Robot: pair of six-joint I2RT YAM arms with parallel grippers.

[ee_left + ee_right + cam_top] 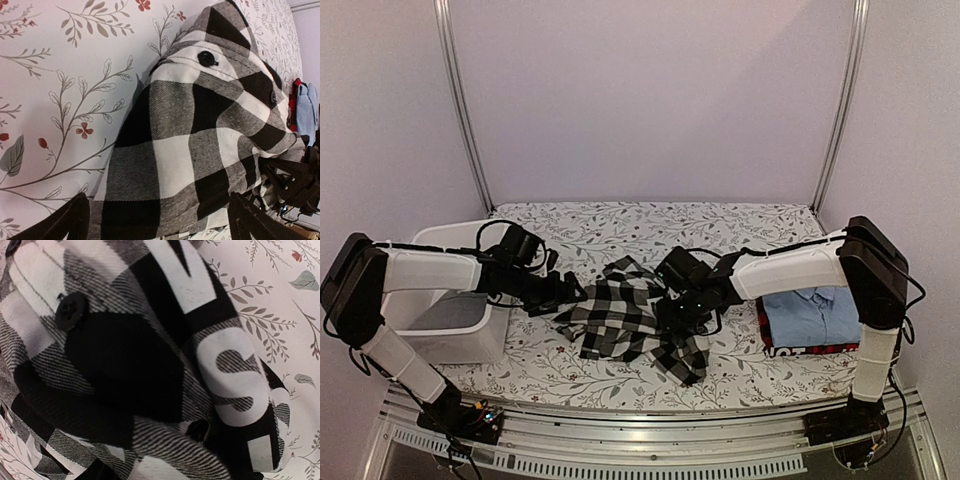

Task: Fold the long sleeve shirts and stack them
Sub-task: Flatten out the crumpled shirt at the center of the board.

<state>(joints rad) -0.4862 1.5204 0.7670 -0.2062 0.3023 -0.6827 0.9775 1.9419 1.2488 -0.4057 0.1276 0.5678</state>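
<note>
While the black-and-white checked shirt (630, 320) lay crumpled on the floral tablecloth (650, 225), it stretched from one arm to the other; the left gripper (558, 292) gaped at its left edge, holding nothing; the right gripper (682, 305) sat against its right side, grip impossible to tell; both looked equally near.

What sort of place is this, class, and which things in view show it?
Probably a robotics lab work cell, not a home: two white-and-black robot arms bolted to a metal rail, bare aluminium frame posts against plain walls, and a floral-cloth table staged with a black-and-white checked shirt.
</note>
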